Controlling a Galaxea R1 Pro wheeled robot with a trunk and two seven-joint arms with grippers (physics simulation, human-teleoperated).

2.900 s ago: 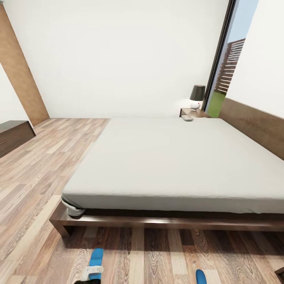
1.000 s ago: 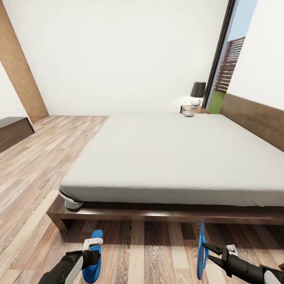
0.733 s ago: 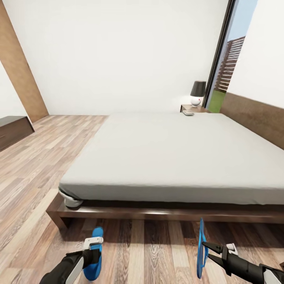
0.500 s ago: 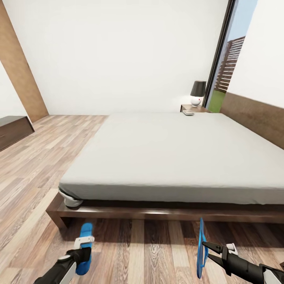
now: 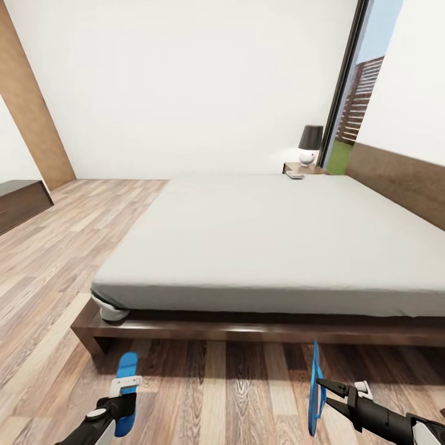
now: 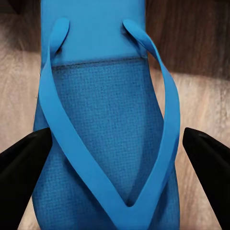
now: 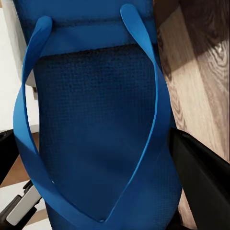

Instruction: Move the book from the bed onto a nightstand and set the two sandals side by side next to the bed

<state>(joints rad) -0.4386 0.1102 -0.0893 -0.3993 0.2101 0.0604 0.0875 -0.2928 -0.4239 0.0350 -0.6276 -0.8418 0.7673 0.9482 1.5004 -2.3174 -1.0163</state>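
Left gripper: its fingers sit on either side of the left sandal, pinching its edges; we judge it held above the floor.
Left sandal, handling: we judge it light, flat and flexible, likely to droop past the pinch; a hold across the sole near the strap fork looks soundest.
Bed: directly ahead of both grippers, its wooden frame near the sandals' far ends.
Right sandal: turned on edge, so we see only its thin side from the head view; it lies between the black fingers of the right gripper.
Right gripper, state: pressed onto the sole's edges, as far as we can judge.
Right sandal, handling: equally light and bendy; it needs rolling flat before release.
Nightstand: far beyond the right gripper, past the mattress, under the lamp.
Book: a small object on the far edge of the bed, by the nightstand, too small for us to confirm.
Count: two sandals, two grippers, one bed, one nightstand, one lamp.
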